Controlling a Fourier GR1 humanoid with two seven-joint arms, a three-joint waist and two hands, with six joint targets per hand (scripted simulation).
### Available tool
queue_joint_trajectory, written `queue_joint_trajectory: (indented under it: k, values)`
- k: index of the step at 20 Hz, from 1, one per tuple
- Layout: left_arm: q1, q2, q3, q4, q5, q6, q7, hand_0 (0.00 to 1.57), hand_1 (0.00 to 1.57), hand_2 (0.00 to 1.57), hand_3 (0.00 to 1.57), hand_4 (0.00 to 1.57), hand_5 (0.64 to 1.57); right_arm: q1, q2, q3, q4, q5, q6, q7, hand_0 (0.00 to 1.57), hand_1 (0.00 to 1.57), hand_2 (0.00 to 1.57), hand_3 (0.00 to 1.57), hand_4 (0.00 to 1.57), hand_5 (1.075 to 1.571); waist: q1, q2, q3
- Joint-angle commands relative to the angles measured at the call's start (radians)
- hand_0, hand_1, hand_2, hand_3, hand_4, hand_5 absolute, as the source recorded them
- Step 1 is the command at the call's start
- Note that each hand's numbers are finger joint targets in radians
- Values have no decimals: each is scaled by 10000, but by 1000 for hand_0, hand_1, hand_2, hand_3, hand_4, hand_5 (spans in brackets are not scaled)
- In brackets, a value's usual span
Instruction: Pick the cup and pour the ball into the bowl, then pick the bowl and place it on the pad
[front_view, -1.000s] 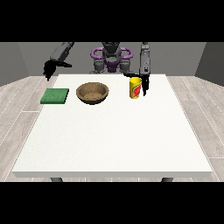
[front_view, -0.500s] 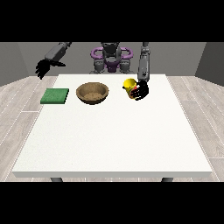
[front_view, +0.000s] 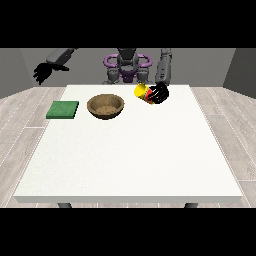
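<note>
Surface: white table (front_view: 130, 160) on a pale wood-plank floor, grey walls behind. Yellow cup (front_view: 142, 92) with red marking, tilted, lifted above the table's far edge, right of the brown wooden bowl (front_view: 105, 106); bowl contents cannot be told. Green pad (front_view: 63, 110) lies left of the bowl. Hand at the view's right (front_view: 159, 93): fingers wrapped around the cup. Hand at the view's left (front_view: 43, 72): raised off the table's side, finger position cannot be told.

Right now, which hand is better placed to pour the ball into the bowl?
The robot's left hand, at the view's right. It already holds the yellow cup, tilted and lifted beside the bowl. The other hand hangs out past the table's edge, beyond the green pad.
</note>
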Motion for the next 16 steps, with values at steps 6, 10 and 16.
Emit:
queue_joint_trajectory:
  k: [6,10,16]
  values:
    - [-560,-135,-2393,-403,-3142,128,4048,1375,1375,1571,1571,1143,1567,633,-221,-266,1951,524,-545,-145,0,0,0,0,0,1560,1484,-2093,-7]
    - [-1046,-649,-3601,-618,-4782,-96,5601,1346,1346,1571,1571,1048,1569,1226,-553,-642,2937,561,-183,-1250,0,0,0,0,0,1558,2099,-2368,7]
    - [-1458,-674,-3420,-1347,-5737,-442,6592,1346,1346,1571,1571,1048,1569,518,-622,-642,3115,353,82,-1428,0,0,0,0,0,1554,1664,-1657,-19]
